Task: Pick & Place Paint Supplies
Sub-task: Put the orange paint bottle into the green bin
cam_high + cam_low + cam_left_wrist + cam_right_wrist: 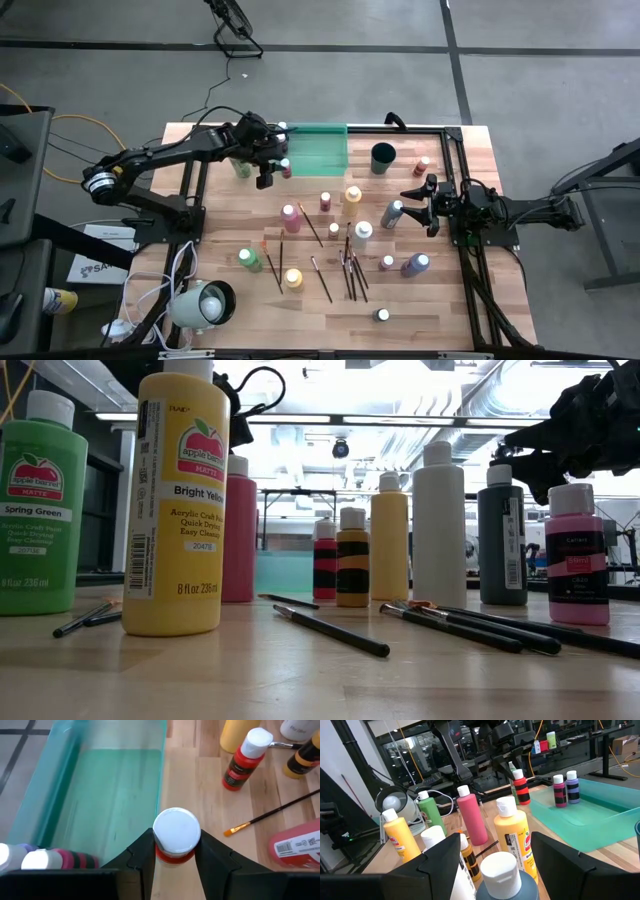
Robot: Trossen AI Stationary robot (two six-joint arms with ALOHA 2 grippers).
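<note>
Left wrist view: left gripper [176, 851] clamps a white-capped red paint bottle [175, 832] beside the translucent green tray [120, 795] — next, carry it over the rim and let go — while right gripper [420, 194] waits with jaws apart, holding nothing.

Setting is identified as a robotics lab or workshop: a pale wooden butcher-block tabletop [400, 300] is framed by black metal rails, a grey concrete floor [560, 30] is seen around it, and exposed ceiling ducts [500, 400] overhead.

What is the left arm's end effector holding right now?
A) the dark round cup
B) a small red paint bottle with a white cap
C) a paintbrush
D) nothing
B: in the left wrist view the left end effector is closed on a small red paint bottle with a white cap, beside the green tray.
</note>
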